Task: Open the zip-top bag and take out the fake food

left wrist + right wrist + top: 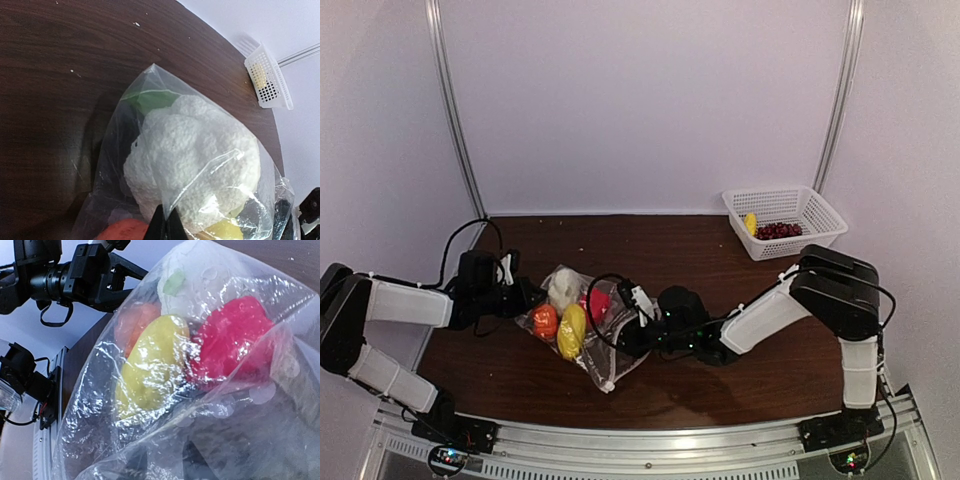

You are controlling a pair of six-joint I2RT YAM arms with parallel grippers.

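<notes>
Where your left hand (166, 226) meets the left end of the clear crinkly zip-top bag (604, 362), its jaws are pinched together on its plastic. That bag lies on the dark wooden bench (740, 380) between the arms, holding a white bumpy toy cauliflower (561, 286), an orange toy piece (545, 320), a yellow toy piece (571, 331) and a red toy piece (599, 302). Plastic veils your right hand (628, 330) at the bag's right edge, and its jaws stand partly open, but you cannot tell whether it grips.
</notes>
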